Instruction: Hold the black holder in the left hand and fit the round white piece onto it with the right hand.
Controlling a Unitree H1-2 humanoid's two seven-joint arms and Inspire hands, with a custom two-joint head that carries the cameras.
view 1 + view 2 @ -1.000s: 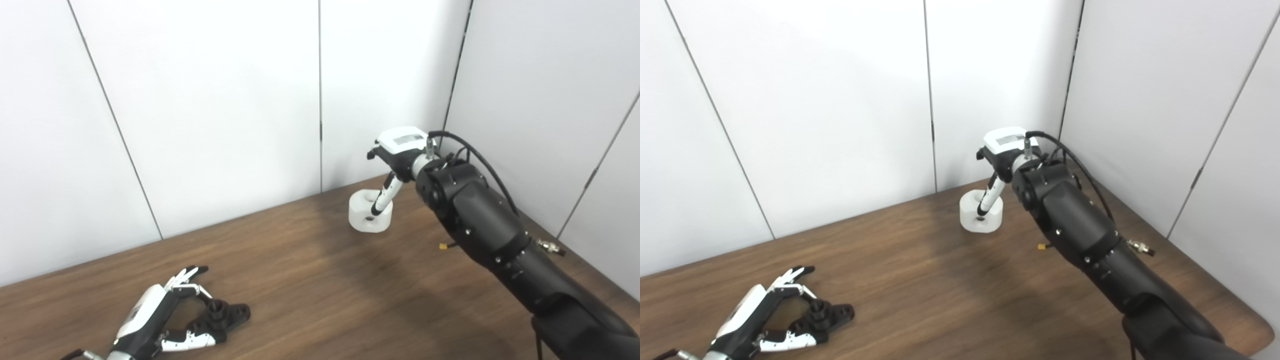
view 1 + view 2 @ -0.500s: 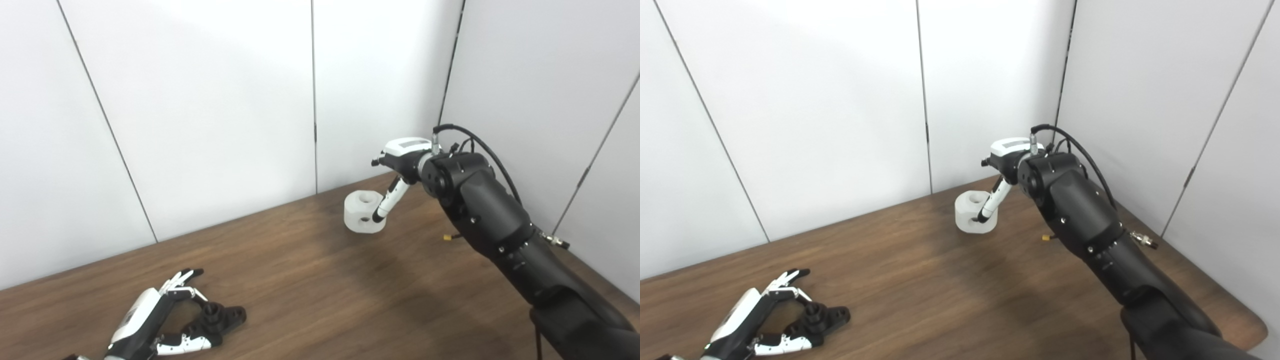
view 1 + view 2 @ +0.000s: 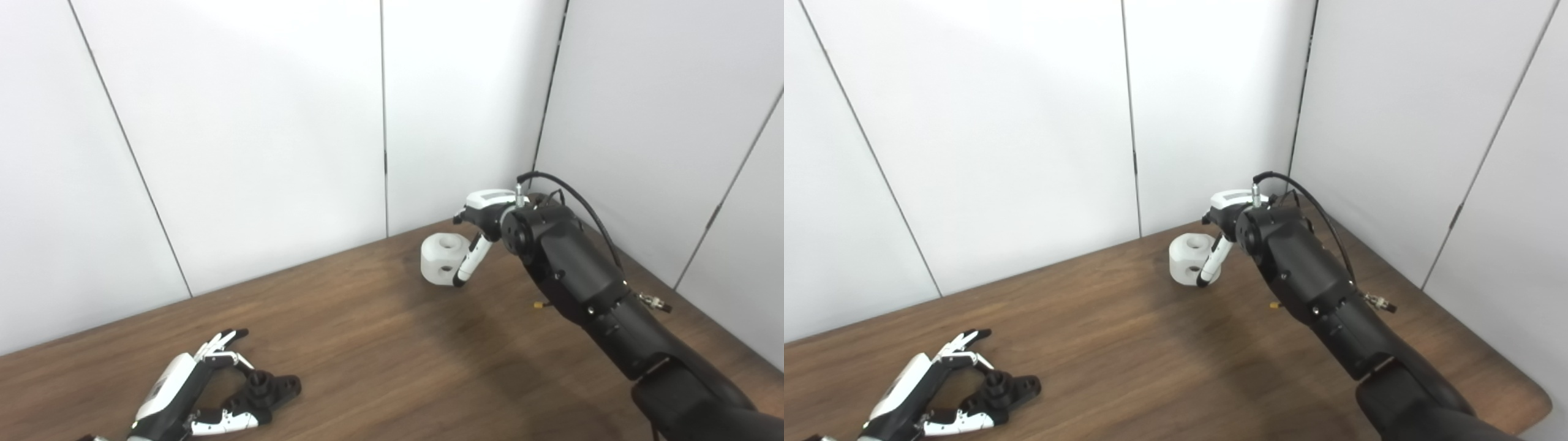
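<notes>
Wooden table (image 3: 380, 343), dark brown grain, set into a corner of white wall panels (image 3: 257, 135).

Right arm (image 3: 588, 288), black, reaches from the bottom right edge toward the far corner of the table. Right hand (image 3: 484, 217) sits at the round white piece (image 3: 442, 260); one finger (image 3: 468, 263) runs down the piece's right side, tip near the tabletop and touching or almost touching the piece. The remaining fingers are hidden behind the wrist, so whether the hand grips the piece cannot be told.

Round white piece: thick cylinder, a hole in its top face and another in its side, at the far side of the table close to the wall, apparently resting on the tabletop.

Left hand (image 3: 915, 398) lies low on the near left of the table, fingers and thumb spread either side of the black holder (image 3: 1007, 389). Thumb lies against the holder's near edge; fingers above it, not closed. Holder lies flat on the table, a short round post rising from it.

Holder and white piece are well apart.
</notes>
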